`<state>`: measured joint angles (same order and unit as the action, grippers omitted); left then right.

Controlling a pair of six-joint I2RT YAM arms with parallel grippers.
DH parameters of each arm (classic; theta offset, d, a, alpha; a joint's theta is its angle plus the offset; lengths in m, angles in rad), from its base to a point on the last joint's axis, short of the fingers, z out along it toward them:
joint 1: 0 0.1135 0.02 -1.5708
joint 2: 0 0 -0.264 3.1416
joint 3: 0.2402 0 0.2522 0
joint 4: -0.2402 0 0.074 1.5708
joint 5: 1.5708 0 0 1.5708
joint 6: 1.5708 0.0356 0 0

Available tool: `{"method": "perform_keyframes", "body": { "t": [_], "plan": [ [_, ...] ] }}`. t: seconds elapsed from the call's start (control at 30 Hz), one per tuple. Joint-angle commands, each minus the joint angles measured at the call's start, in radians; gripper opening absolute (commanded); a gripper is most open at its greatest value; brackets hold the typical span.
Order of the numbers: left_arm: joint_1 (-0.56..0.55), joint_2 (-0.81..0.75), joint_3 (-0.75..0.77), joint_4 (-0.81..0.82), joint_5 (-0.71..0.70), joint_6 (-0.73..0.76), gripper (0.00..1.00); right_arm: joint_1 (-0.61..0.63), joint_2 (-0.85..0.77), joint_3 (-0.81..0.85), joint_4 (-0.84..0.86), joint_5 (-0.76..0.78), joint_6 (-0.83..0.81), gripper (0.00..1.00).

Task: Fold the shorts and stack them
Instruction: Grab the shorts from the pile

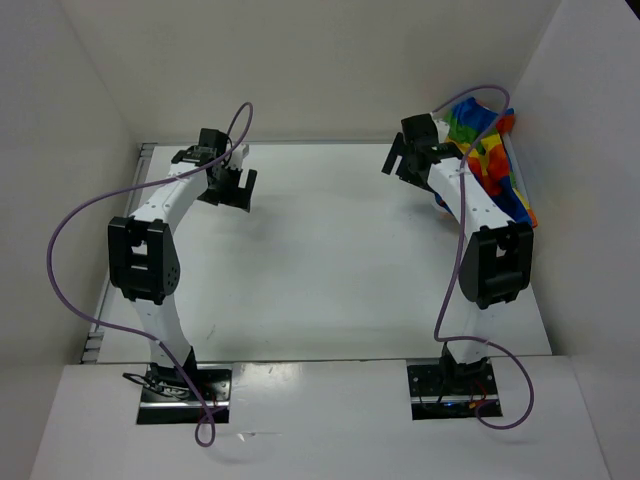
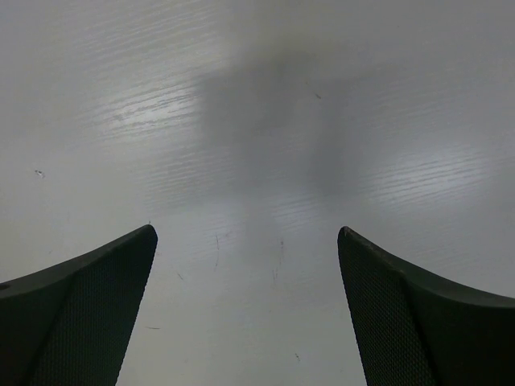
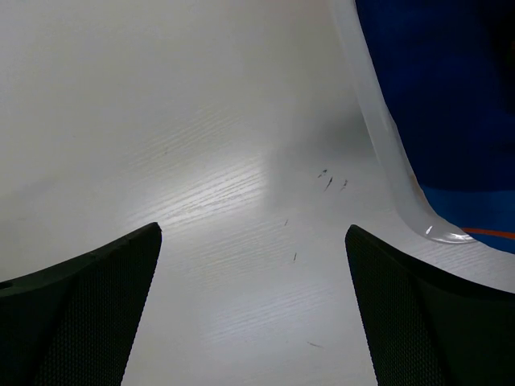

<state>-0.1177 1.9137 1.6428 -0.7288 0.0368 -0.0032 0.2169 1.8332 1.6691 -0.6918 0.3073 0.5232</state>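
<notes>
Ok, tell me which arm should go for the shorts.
Right. The shorts lie bunched at the far right, just beside the open right end effector; the left end effector hangs over the table, well away.

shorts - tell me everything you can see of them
The shorts lie unfolded in a crumpled heap of soft-looking cloth, striped blue, green, yellow, orange and red, at the far right corner of the table. The right arm covers part of them in the top view. Nothing holds them.
</notes>
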Motion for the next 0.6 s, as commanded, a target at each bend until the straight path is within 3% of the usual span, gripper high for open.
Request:
{"method": "perform_keyframes", "body": {
  "t": [0.0, 0.37, 0.57],
  "plan": [
    [0.003, 0.01, 0.035, 0.017, 0.034, 0.003, 1.0, 0.016, -0.052, 0.037, 0.015, 0.049, -0.015, 1.0],
    [0.003, 0.019, 0.026, 0.026, 0.054, 0.003, 1.0, 0.016, -0.115, 0.018, 0.063, 0.3, -0.049, 1.0],
    [0.003, 0.039, 0.038, 0.026, 0.054, 0.003, 1.0, -0.045, -0.202, -0.012, 0.196, 0.242, -0.063, 0.97]
  ]
}}
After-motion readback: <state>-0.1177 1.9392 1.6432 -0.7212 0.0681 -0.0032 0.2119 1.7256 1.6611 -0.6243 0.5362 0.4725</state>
